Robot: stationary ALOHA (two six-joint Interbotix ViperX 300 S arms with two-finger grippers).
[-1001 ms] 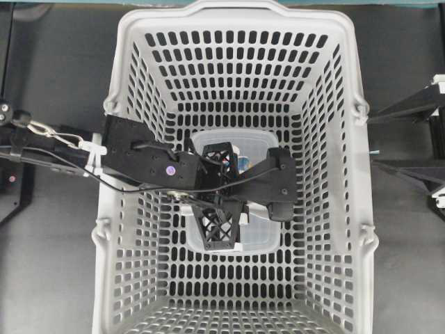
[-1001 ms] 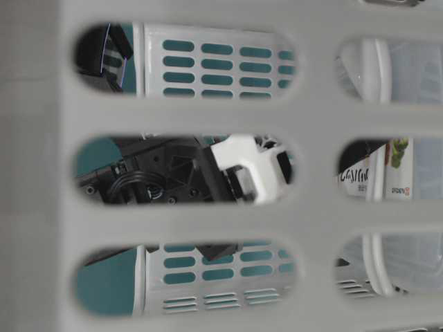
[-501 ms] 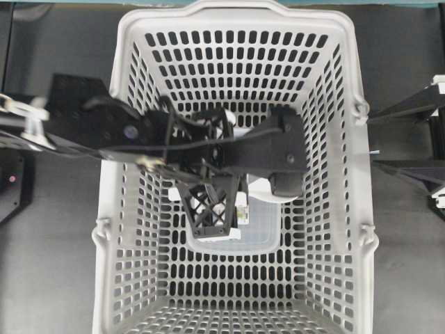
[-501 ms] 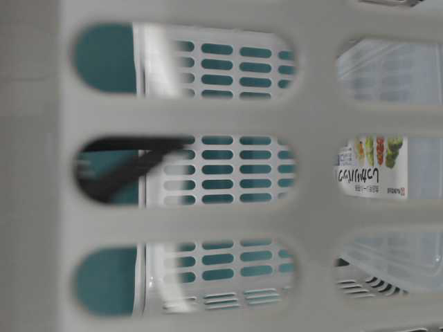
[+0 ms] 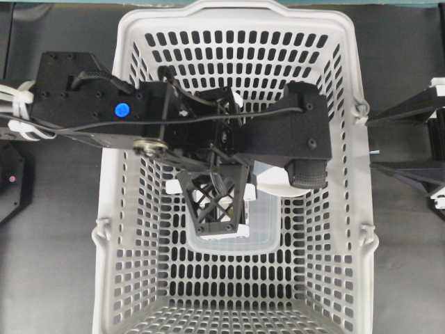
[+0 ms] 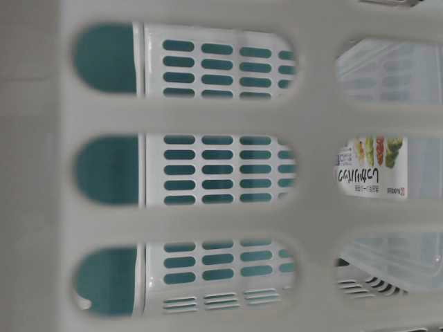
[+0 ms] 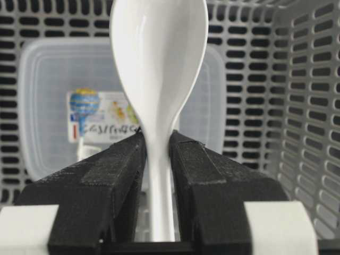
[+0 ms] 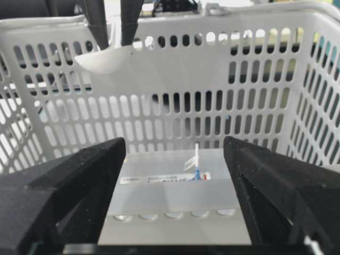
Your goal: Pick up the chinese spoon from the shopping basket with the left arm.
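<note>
The left gripper (image 7: 158, 159) is clamped on the short handle of the small glossy white chinese spoon (image 7: 158, 69); its black padded fingers (image 7: 114, 175) press the handle from both sides. The spoon's deep oval bowl reaches out beyond the fingertips, and its far tip is cut off by the top edge of the left wrist view. The handle's end is hidden between the fingers.

Beneath the gripper lies a clear rectangular lidded container (image 7: 48, 106) on the floor of the large light-grey slotted plastic shopping basket (image 5: 139, 278). The spoon hides much of the container's printed label.

In the overhead view the black left arm (image 5: 104, 111) with its blue dot covers the spoon almost wholly; only a white patch shows under the wrist, and what it is cannot be told. In the right wrist view the spoon hangs from two dark fingers, up near the basket's rim.

The right gripper (image 8: 175, 175) stands wide open, holding nothing, outside the basket and facing its wall.

The table-level view shows only blurred basket slots and part of the container.
</note>
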